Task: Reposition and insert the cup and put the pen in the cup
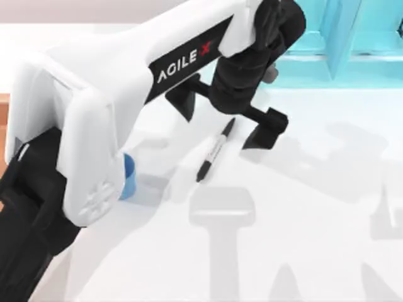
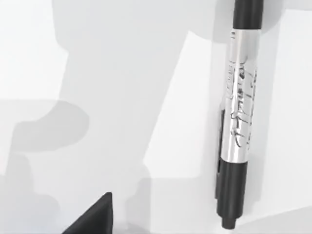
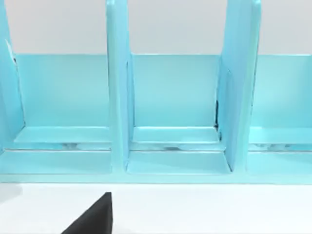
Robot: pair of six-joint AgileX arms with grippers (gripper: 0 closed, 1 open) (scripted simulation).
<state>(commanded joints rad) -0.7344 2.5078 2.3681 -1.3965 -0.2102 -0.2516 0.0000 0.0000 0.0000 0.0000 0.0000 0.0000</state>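
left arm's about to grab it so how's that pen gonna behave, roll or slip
The pen lies flat on the white table, so its round barrel will probably roll if nudged sideways. Its glossy barrel looks slick and may slip. The left gripper hangs open above it, straddling one end.

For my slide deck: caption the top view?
Left gripper open above the pen lying on the white table; cup nearby.

There is 1 pen (image 1: 215, 150) on the white table (image 1: 302, 207), near the centre, with its cap end pointing to about 7 o'clock. There is 1 blue cup (image 1: 128, 177), at about 9 o'clock from the pen. At 1 o'clock on the table stands 1 light blue rack (image 1: 352, 44); the right wrist view shows 3 compartments of it, divided by 2 upright walls. 1 gripper (image 1: 223, 119), with 2 black fingers, is above the pen.
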